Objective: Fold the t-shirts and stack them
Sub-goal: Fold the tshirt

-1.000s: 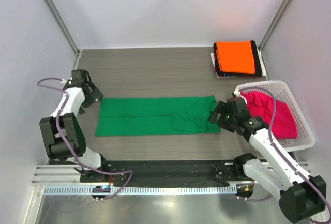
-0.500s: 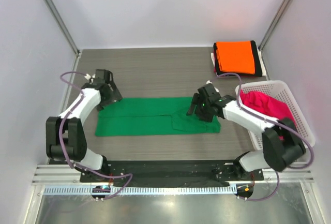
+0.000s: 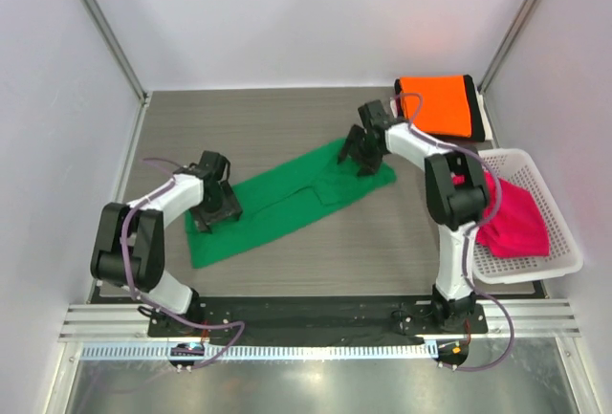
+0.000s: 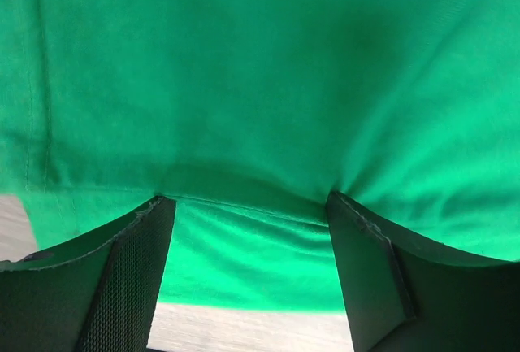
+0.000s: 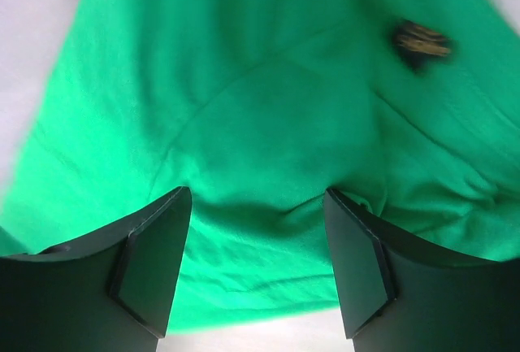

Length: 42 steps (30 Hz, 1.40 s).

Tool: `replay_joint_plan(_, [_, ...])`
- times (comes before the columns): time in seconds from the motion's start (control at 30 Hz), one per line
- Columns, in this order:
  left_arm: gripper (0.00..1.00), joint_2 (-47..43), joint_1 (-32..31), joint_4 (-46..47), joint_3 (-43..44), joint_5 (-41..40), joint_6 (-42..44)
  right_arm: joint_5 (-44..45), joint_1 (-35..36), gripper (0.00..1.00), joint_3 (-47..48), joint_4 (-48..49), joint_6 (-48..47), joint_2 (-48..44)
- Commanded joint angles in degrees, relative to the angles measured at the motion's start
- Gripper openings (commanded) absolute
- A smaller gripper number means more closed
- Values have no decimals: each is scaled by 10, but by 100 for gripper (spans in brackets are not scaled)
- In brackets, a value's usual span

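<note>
Green t-shirt [image 3: 287, 206] lies slantwise across the grey wood-grain table [image 3: 268, 127], enclosed by plain white walls [image 3: 316, 22]; left gripper [image 3: 216, 209] and right gripper [image 3: 361, 154] press its ends, fingers spread wide; orange t-shirt [image 3: 437, 105] sits folded far right

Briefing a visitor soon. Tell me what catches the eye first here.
A bright green t-shirt lies slanted mid-table, left claw at its near-left end, right claw at its far-right end. An orange t-shirt sits folded in the far-right corner; a magenta-pink t-shirt lies in the white basket.
</note>
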Motion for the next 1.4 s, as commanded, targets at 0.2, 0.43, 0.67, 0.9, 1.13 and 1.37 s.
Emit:
replay_joint_plan(0.2, [77,-76,-159,66,-97,161,-195,-108,3,71,480,-45,-76,357])
replay_joint_plan(0.43, [79,-13,-301,186,-39,207,-332,-173,12,72,645,57,-31,484])
replay_joint_plan(0.67, [82,20,-389,203,40,208,-390,-209,12,72,641,168,-9,497])
replay_joint_plan(0.9, [84,-65,-425,140,90,155,-395,-225,15,74,637,193,-14,453])
replay_joint_plan(1.13, [86,-156,-433,-103,182,-59,-264,-238,15,98,630,183,-19,315])
replay_joint_plan(1.37, [89,-273,-381,-186,141,-156,-205,-140,22,100,380,96,-66,27])
